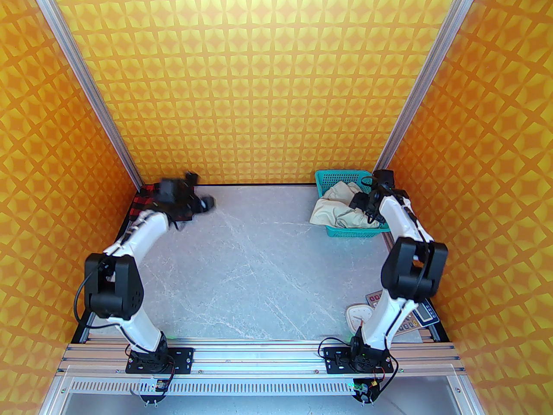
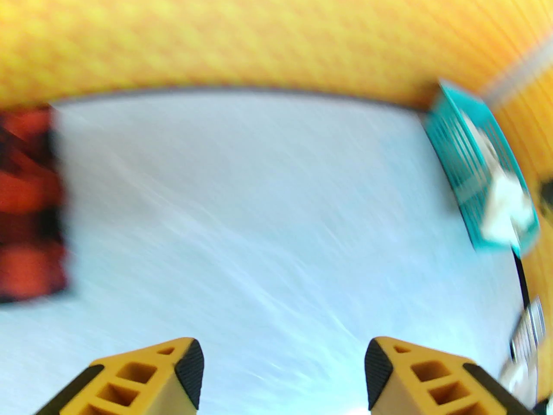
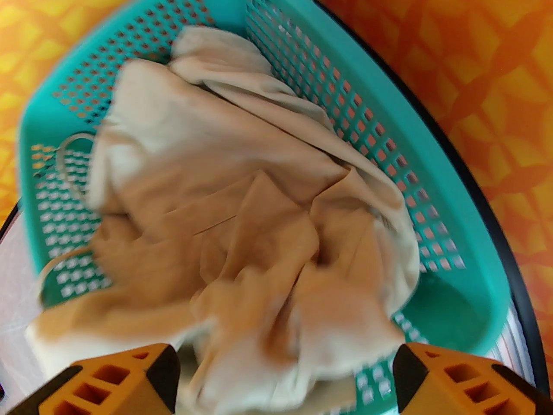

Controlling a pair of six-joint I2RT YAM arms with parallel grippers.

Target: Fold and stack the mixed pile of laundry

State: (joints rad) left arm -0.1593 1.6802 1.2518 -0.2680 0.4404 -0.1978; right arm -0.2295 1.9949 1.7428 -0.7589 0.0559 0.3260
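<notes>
Two soft, light garments: checked shirt (image 1: 139,200) at the far-left corner of the table (image 1: 259,266), cream trousers (image 3: 242,188) crumpled in the basket (image 3: 436,231). Left gripper (image 2: 283,370) and right gripper (image 3: 285,378) gape empty; I'd pinch a thick fold.

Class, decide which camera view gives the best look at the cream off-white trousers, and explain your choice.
The right wrist view: the cream off-white trousers lie close up, crumpled in the teal plastic mesh basket. The top external view shows them small, hanging over the basket's rim; the left wrist view gives a blurred pale patch.
</notes>
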